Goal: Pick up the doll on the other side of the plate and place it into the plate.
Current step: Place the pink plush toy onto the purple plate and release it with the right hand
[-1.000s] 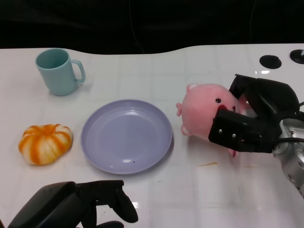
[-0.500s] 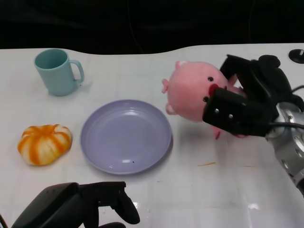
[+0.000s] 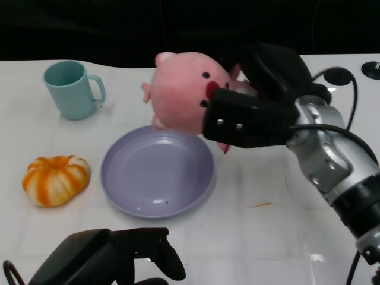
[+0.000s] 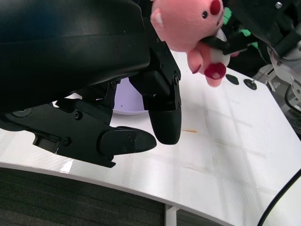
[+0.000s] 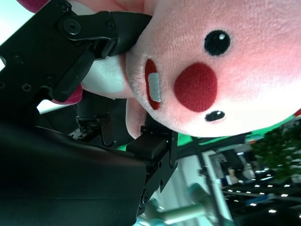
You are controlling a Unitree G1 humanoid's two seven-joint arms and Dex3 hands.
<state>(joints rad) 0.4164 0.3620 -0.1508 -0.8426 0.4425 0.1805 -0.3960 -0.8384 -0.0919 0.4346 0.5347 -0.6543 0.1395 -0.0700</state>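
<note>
No writing seen; right hand (image 3: 252, 116) grips doll (image 3: 184, 92).

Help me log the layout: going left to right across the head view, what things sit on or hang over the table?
Orange pumpkin → teal mug → purple plate → pink doll → right hand gripping the doll.

pink doll (image 3: 184, 92) — held above lilac plate (image 3: 142, 190)
</note>
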